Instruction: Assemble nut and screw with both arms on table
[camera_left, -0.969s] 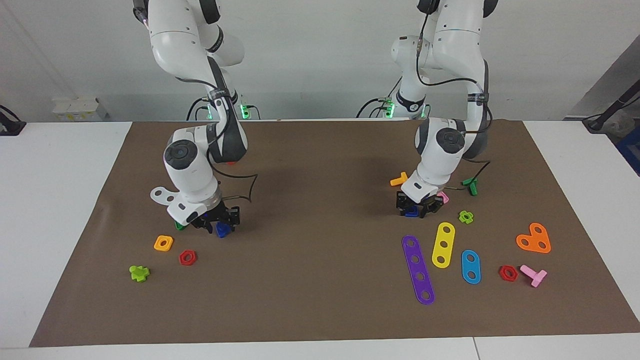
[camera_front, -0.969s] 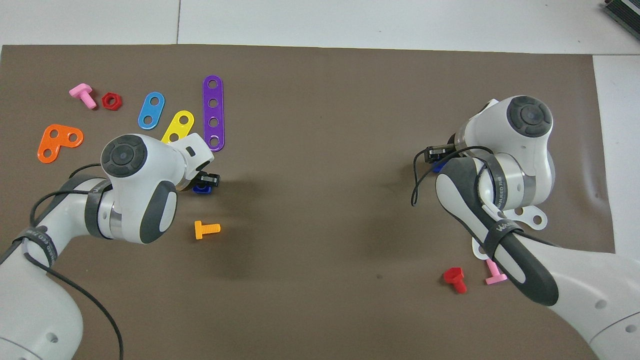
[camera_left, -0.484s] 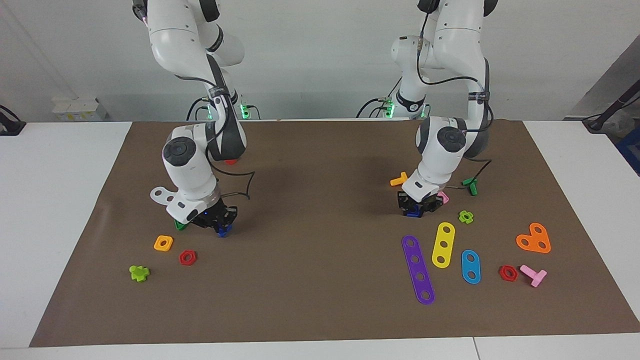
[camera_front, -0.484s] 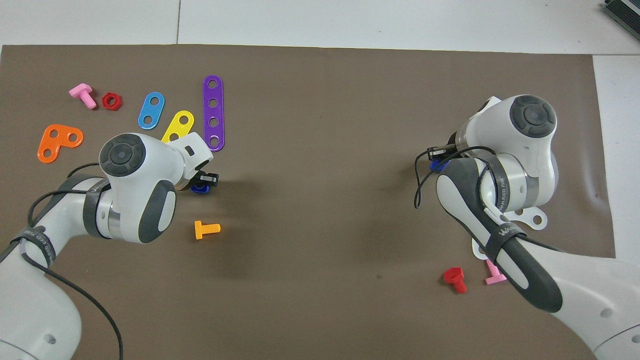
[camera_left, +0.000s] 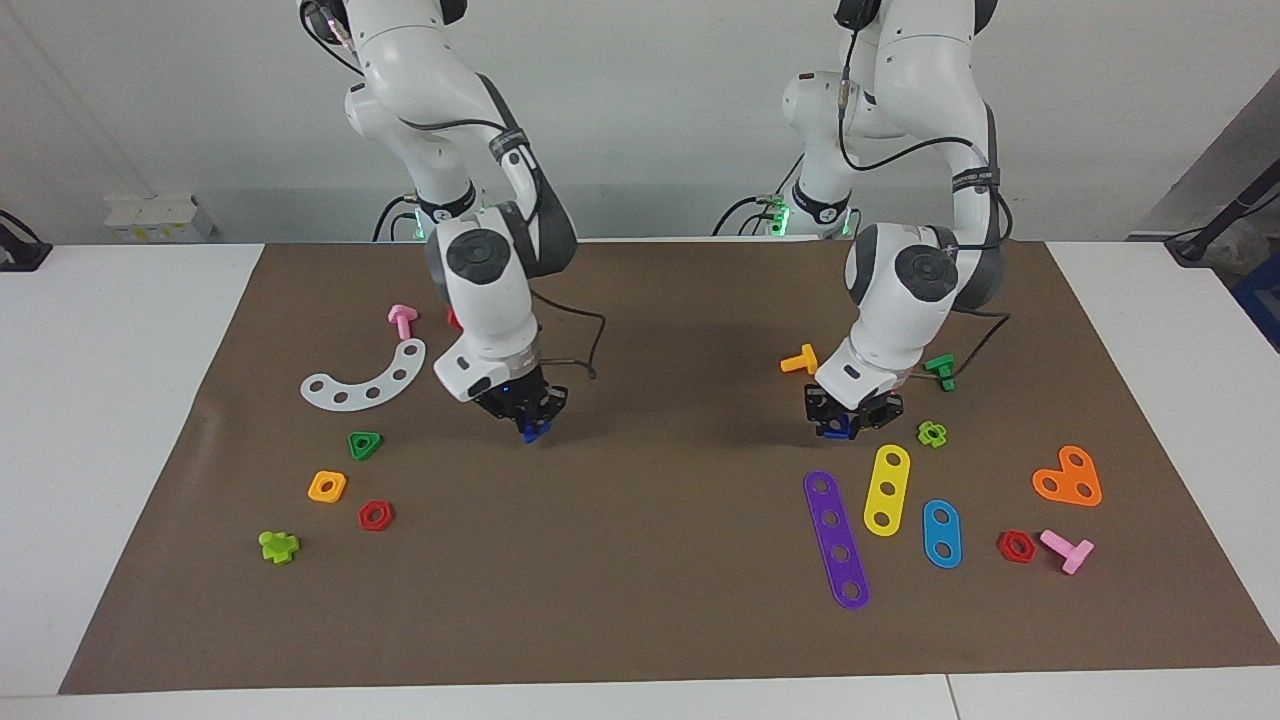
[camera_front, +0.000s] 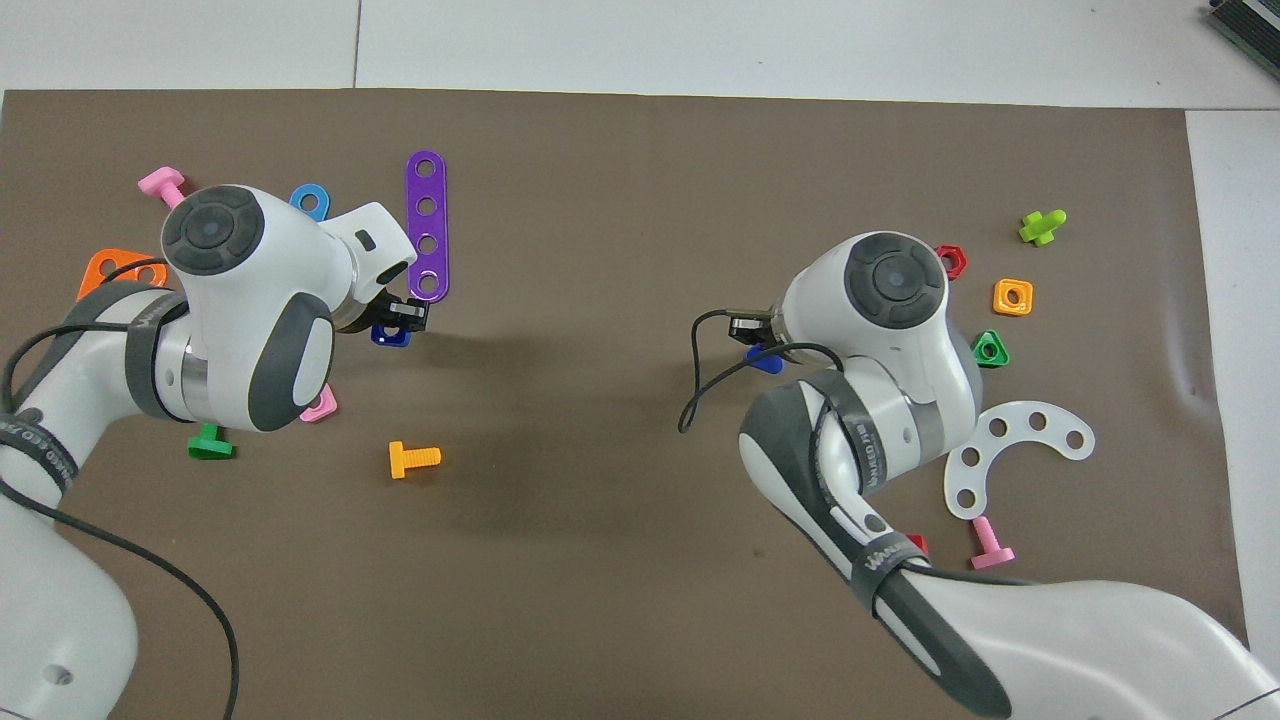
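Your right claw (camera_left: 528, 418) is clenched on the screw (camera_left: 533, 431), lifted just off the counter (camera_left: 640, 560) and hanging over bare mat, well apart from the green triangular nut (camera_left: 365, 445). Your left claw (camera_left: 848, 414) is clenched on the nut (camera_left: 836, 430), low over the mat just beside the yellow strip (camera_left: 886, 489) and purple strip (camera_left: 836, 539). Each blue part sticks out below its claw's tips, likely so the two can be brought together between the arms.
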